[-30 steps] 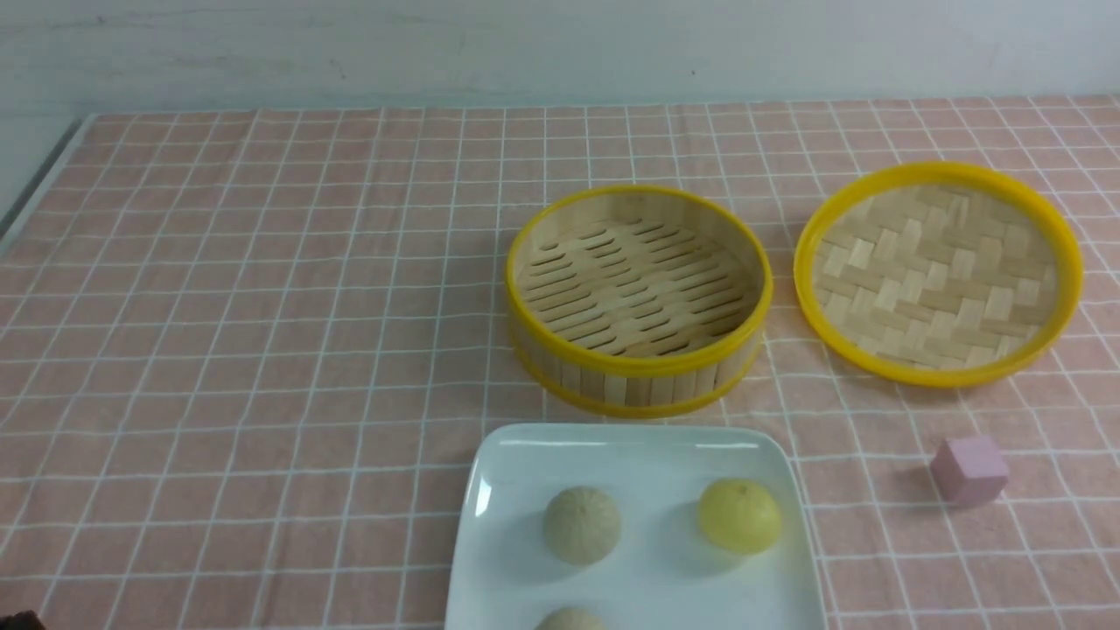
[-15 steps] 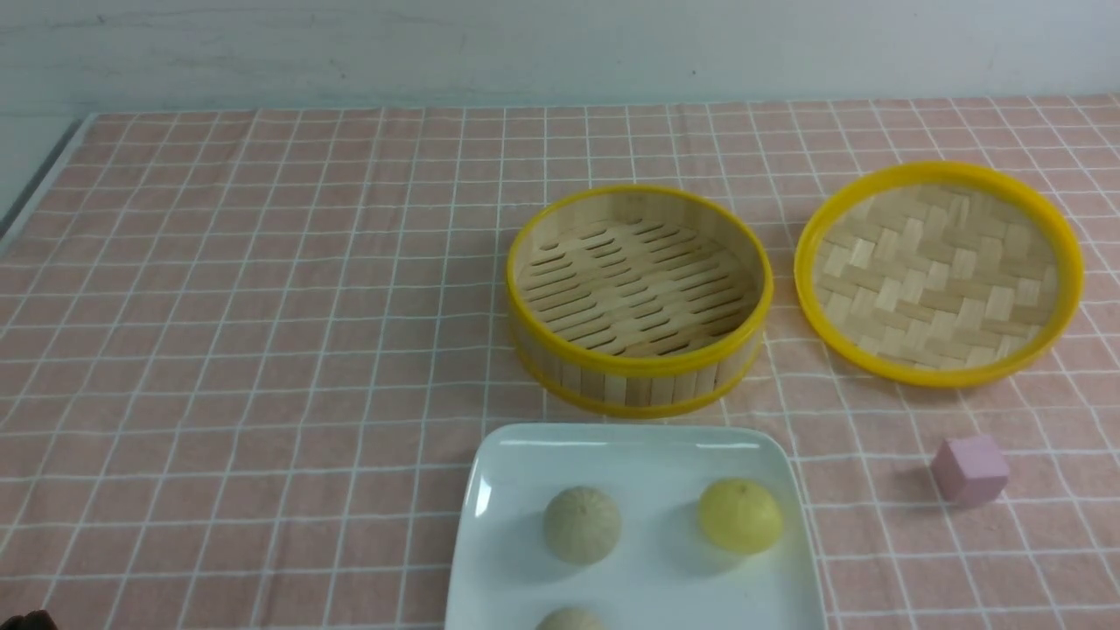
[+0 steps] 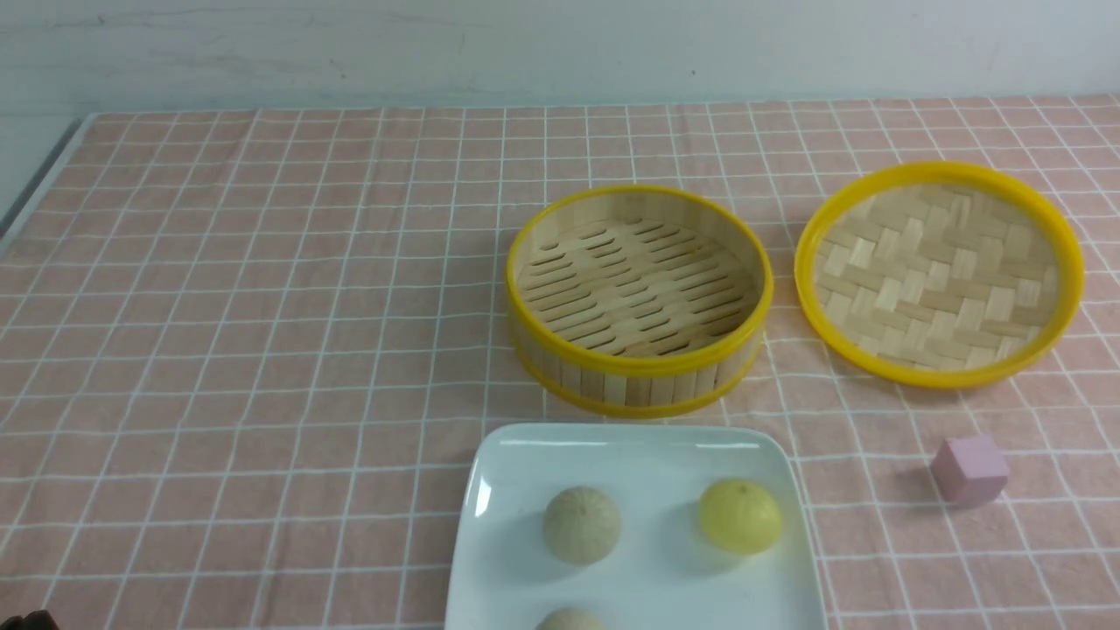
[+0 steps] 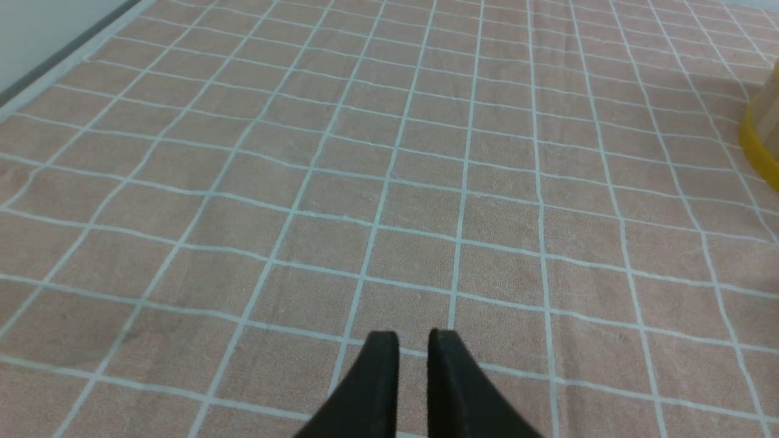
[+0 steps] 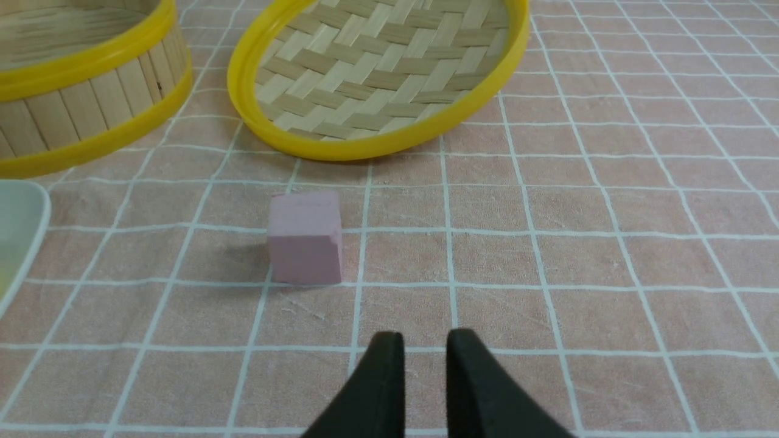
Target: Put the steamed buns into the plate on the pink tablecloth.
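The white plate [image 3: 639, 455] lies on the pink tablecloth [image 3: 262, 306] at the front middle. On it sit a beige bun [image 3: 582, 525], a yellow bun [image 3: 739, 515] and a second beige bun [image 3: 569, 620], cut off by the frame edge. The plate's corner shows in the right wrist view [image 5: 18, 225]. My left gripper [image 4: 414, 340] is partly open and empty over bare cloth, far left of the plate. My right gripper [image 5: 425, 342] is partly open and empty over cloth, near the pink cube. Neither gripper shows clearly in the front view.
An empty bamboo steamer basket [image 3: 639, 297] stands behind the plate. Its woven lid [image 3: 938, 273] lies upturned to the right. A small pink cube [image 3: 969, 471] sits front right, also in the right wrist view [image 5: 304, 237]. The table's left edge [image 3: 35, 188] runs diagonally.
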Tool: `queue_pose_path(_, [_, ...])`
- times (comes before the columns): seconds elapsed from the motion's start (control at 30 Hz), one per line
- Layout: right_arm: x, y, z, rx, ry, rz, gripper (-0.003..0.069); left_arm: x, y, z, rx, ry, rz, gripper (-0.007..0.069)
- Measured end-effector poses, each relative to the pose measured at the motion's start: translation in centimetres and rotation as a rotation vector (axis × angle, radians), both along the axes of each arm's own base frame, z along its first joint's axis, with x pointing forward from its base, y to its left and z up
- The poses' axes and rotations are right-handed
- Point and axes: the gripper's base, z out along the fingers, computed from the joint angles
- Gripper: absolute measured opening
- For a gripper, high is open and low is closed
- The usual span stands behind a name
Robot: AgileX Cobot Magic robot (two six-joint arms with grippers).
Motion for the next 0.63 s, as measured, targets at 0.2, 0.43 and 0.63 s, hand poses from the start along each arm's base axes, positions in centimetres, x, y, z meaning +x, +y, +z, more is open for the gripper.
queue_pose_path(0.2, [0.00, 0.00, 0.00, 0.000, 0.000, 0.000, 0.0142, 0.00, 0.00, 0.00, 0.000, 0.000, 0.000, 0.0111])
queue_pose_path(0.43, [0.00, 0.00, 0.00, 0.000, 0.000, 0.000, 0.0146, 0.00, 0.00, 0.00, 0.000, 0.000, 0.000, 0.0115])
queue_pose_path(0.63, [0.00, 0.00, 0.00, 0.000, 0.000, 0.000, 0.0153, 0.00, 0.00, 0.00, 0.000, 0.000, 0.000, 0.0118])
